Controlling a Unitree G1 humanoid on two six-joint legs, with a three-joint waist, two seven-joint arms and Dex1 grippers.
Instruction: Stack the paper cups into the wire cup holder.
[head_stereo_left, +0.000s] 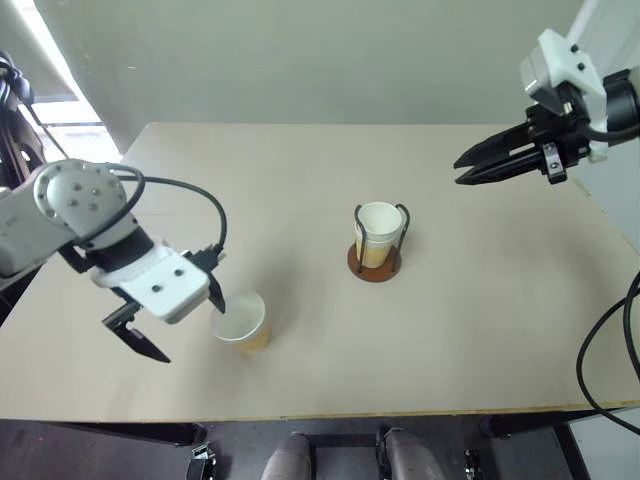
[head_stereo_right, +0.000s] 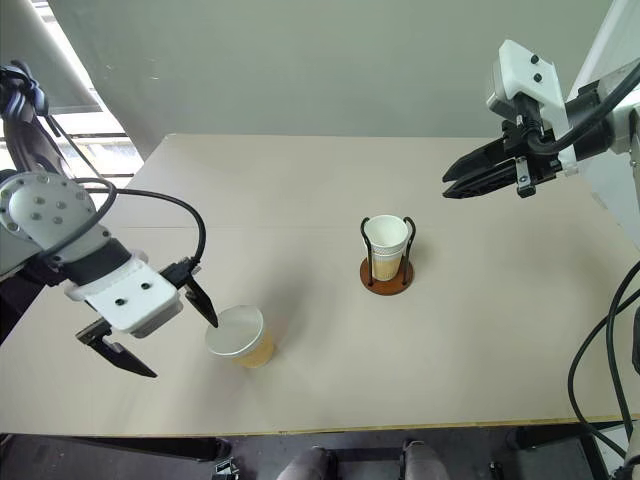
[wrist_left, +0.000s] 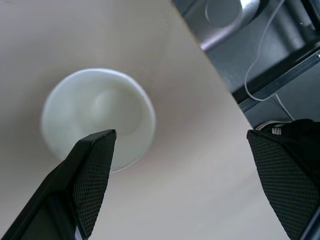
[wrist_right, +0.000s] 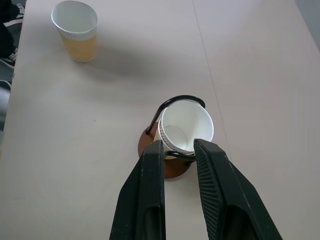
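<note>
Loose paper cup (head_stereo_left: 243, 322) upright, mouth up, seemingly untilted, beside open left tool (head_stereo_left: 175, 325)

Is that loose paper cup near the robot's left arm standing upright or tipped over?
Upright. The loose paper cup stands on the table on its narrow base, white open rim facing up, nothing visible inside.

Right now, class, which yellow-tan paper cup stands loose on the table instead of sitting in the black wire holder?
The yellow-tan paper cup beside the open left gripper, near the table's front edge, stands loose. The other cup sits inside the black wire cup holder.
</note>
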